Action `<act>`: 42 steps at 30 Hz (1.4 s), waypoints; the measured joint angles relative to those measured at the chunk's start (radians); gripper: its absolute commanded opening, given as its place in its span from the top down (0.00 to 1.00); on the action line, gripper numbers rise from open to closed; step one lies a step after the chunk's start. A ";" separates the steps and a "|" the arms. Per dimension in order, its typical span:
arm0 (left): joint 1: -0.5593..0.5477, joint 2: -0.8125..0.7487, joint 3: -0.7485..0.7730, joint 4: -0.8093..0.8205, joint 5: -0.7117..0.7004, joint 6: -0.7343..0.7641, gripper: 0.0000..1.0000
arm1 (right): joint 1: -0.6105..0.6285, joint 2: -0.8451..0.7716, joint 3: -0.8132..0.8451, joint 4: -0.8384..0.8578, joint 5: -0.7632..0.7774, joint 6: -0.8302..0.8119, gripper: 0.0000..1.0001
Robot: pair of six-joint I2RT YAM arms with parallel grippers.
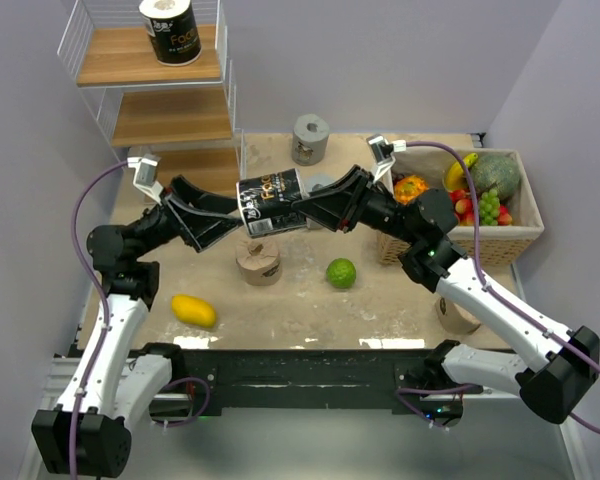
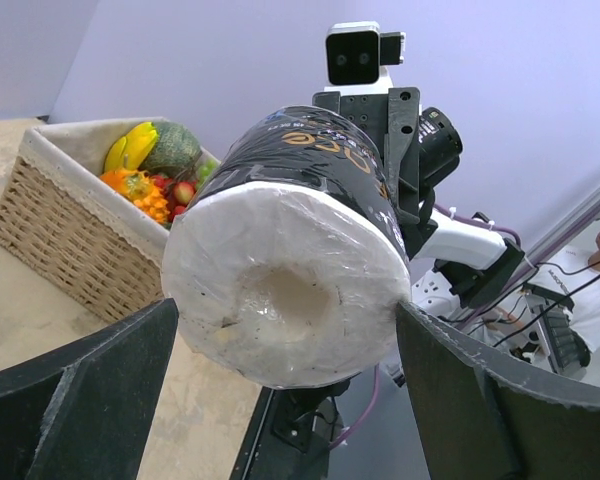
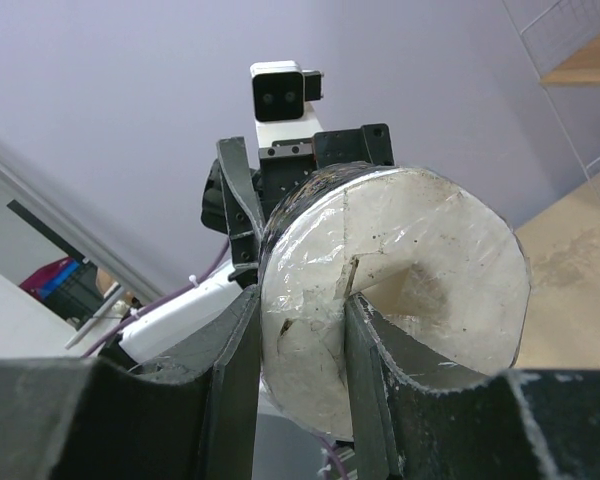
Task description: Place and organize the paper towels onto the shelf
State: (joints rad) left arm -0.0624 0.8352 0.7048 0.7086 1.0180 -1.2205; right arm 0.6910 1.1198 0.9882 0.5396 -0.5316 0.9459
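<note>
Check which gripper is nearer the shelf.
Left. The left gripper is open just short of the black roll's left end, just right of the shelf. The right gripper, shut on the roll's other end, is farther right.

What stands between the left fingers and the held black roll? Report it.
Nothing visible. The roll, clamped by the right fingers, sits just beyond the tips of the open left fingers.
</note>
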 measured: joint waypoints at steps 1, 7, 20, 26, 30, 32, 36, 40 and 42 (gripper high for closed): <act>-0.001 -0.005 0.000 -0.006 -0.005 0.001 0.05 | 0.000 0.000 0.000 0.001 -0.001 0.000 0.66; -0.007 -0.036 0.011 -0.129 -0.044 0.053 0.05 | -0.003 -0.002 -0.004 0.001 0.006 0.002 0.67; -0.013 -0.009 0.180 -0.412 -0.129 0.171 0.04 | -0.003 -0.082 -0.015 -0.074 0.084 -0.038 0.67; -0.013 -0.016 0.201 -0.383 -0.127 0.148 0.04 | -0.002 -0.085 -0.026 -0.075 0.104 -0.038 0.66; -0.013 -0.022 0.193 -0.335 -0.109 0.111 0.04 | -0.002 -0.074 -0.028 -0.075 0.105 -0.038 0.66; -0.013 -0.031 0.178 -0.307 -0.102 0.098 0.05 | -0.002 -0.064 -0.028 -0.069 0.106 -0.036 0.66; -0.013 -0.034 0.129 -0.237 -0.086 0.050 0.06 | -0.002 -0.040 -0.028 -0.056 0.106 -0.024 0.66; -0.018 -0.016 0.101 -0.198 -0.075 0.016 0.07 | -0.002 -0.015 -0.028 -0.042 0.106 -0.010 0.66; -0.019 -0.011 0.098 -0.192 -0.073 0.006 0.08 | -0.002 0.002 -0.028 -0.029 0.106 0.002 0.66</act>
State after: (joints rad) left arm -0.0814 0.8242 0.8028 0.5167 0.9451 -1.2148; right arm 0.6888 1.1213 0.9600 0.5106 -0.4255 0.9482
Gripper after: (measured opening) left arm 0.929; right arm 0.370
